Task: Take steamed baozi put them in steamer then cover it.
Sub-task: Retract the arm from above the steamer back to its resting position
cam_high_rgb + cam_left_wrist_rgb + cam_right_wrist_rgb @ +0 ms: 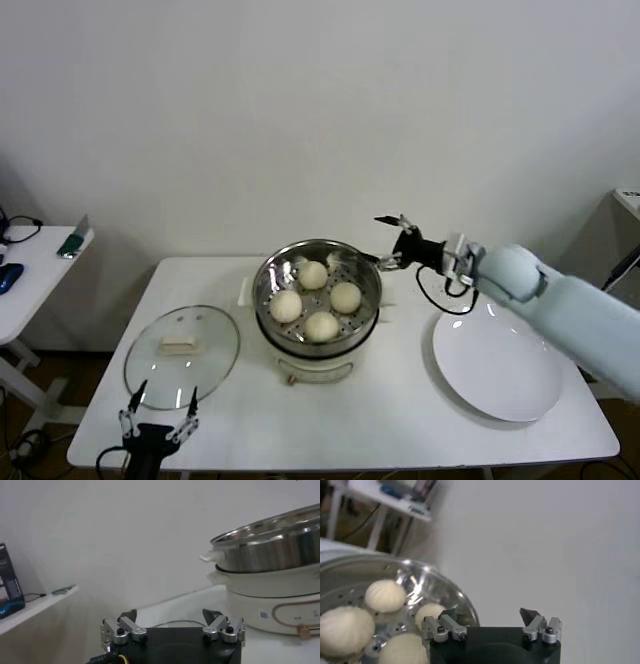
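Four cream-white baozi [316,300] lie in the shiny steel steamer [271,271] on its cream pot base in the table's middle. In the right wrist view the baozi [385,595] lie on the steamer's perforated floor [340,587]. My right gripper [392,243] is open and empty, just above the steamer's right rim; it also shows in its wrist view [490,615]. My left gripper [158,407] is open and empty at the table's front left edge, just before the glass lid [182,356]. The left wrist view shows that gripper [171,616] and the steamer [270,545] farther off.
An empty white plate [497,365] lies right of the pot under my right arm. The glass lid lies flat on the table left of the pot. A white side table [30,265] with small items stands at the far left.
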Motion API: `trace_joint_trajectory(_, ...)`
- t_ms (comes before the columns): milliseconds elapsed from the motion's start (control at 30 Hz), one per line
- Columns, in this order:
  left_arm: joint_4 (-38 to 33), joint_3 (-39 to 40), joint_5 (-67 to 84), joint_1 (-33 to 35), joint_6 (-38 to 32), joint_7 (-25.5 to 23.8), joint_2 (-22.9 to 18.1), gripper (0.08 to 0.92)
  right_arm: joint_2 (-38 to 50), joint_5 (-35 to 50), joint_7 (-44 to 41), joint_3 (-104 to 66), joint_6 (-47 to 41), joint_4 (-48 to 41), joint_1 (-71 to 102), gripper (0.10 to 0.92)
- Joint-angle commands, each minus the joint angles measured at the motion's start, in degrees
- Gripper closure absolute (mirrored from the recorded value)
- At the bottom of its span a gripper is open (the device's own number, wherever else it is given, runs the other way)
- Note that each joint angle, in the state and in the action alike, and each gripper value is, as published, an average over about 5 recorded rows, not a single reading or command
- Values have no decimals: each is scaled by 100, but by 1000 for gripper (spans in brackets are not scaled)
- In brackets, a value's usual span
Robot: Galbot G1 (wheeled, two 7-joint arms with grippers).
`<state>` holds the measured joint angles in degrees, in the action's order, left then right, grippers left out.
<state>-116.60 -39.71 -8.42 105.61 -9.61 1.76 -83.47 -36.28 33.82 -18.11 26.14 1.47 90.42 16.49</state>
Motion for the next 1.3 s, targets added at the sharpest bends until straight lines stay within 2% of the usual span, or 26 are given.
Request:
trace_joint_trajectory(33, -81, -81, -1836, -204, 152, 112, -191, 177, -599, -516, 331, -4449, 404, 546, 4438, 203)
trace_joint_trajectory(133, -114, -208, -3021, -308, 310, 174, -126, 177, -1088, -590, 294, -5007, 308, 740, 5065, 203)
trace_joint_trajectory(333, -286, -286, -5867, -517, 832, 596, 47, 177, -1934, -871, 286, -5788, 10, 1170, 6039, 203)
trace_joint_trajectory(533, -50, -17, -8160, -775, 1415, 75, 242, 177, -2432, -894, 266, -6195, -125, 1252, 6564, 203)
trace_joint_trajectory(700, 673, 177, -8611, -1314, 1459, 106, 393, 177, -2577, -883, 258, -6380, -77, 1233, 6796, 203)
trace_joint_trajectory(933, 1926, 203, -8705, -2235, 1237, 418, 488, 177, -2701, -964, 231, -6506, -41, 1180, 6936, 203)
trace_joint_trajectory(1300, 2904, 305, -8419, -3037, 1075, 569, 549, 177, -2816, -1237, 200, -6564, 40, 976, 6875, 203)
